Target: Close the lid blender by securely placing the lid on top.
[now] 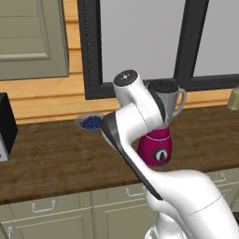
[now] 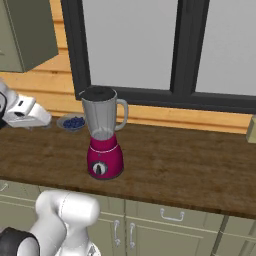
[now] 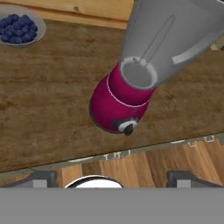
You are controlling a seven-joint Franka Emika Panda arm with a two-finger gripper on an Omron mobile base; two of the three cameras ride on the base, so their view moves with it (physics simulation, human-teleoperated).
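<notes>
The blender (image 2: pixel 104 137) stands upright on the wooden tabletop (image 2: pixel 190 165), toward its front edge, with its dial facing the cabinets below. The lid (image 2: pixel 99 93) already sits on the rim of the jar, a dark cap across the top; whether it is pressed fully home I cannot tell.

The claw (image 3: pixel 111 178) hangs above and in front of the blender, looking down past the jar to the magenta base. Its two dark tips stand wide apart at the bottom of the hand view with nothing between them, so it is open and empty.

The likely risk is a careless downward push: off-centre pressure could tip the tall jar or knock the lid askew.

A small bowl of blueberries (image 2: pixel 73 122) sits near the back edge, behind and to the left of the blender, apart from it. The jar's handle (image 2: pixel 123 113) points right.
</notes>
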